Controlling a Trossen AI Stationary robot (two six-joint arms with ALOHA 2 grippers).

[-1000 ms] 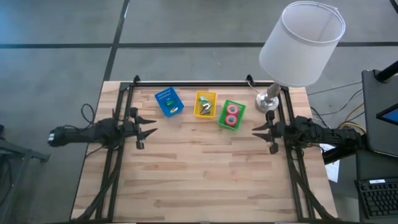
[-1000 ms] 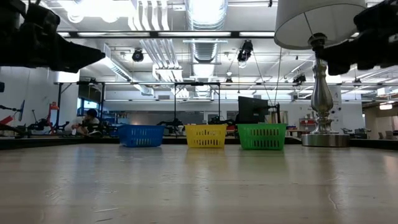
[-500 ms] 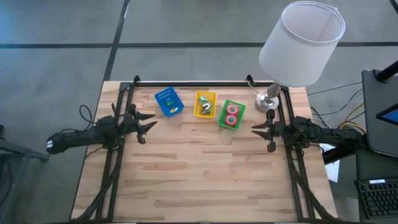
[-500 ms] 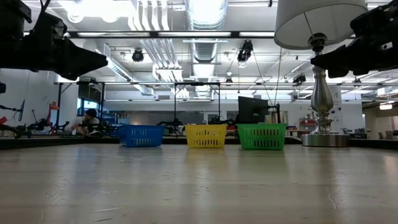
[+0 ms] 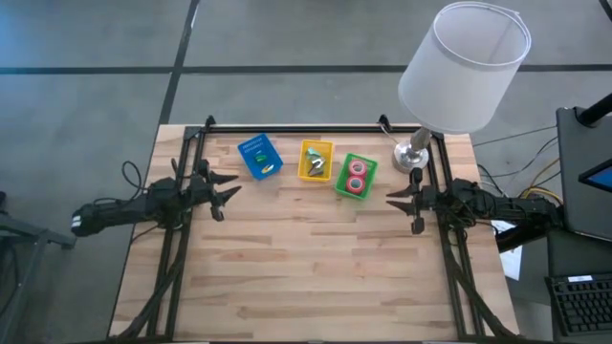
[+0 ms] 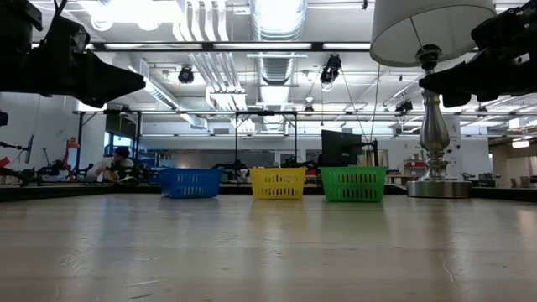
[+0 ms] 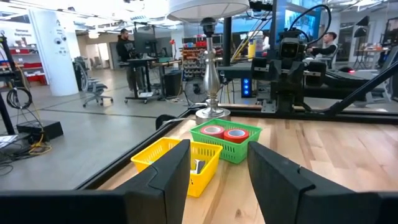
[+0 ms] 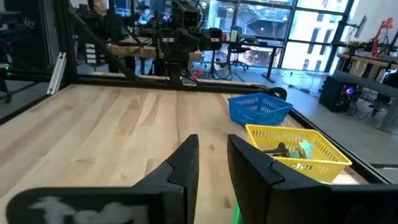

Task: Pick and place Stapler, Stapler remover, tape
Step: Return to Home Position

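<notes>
High view: two round pink-red tape rolls (image 5: 356, 175) lie in the green plastic bin (image 5: 341, 179).
Left gripper (image 5: 229, 194): fingers apart, left side of the wooden table (image 5: 306, 268).
Right gripper (image 5: 397, 203): fingers apart, right side.

The left arm (image 5: 124, 207) and right arm (image 5: 483, 203) are slim, matte black, thinly cabled, with 2 angular jaws each.

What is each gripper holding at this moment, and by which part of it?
Nothing is held. The left gripper and the right gripper are both open, with nothing between the fingers. The tape rolls lie in the green bin.
</notes>
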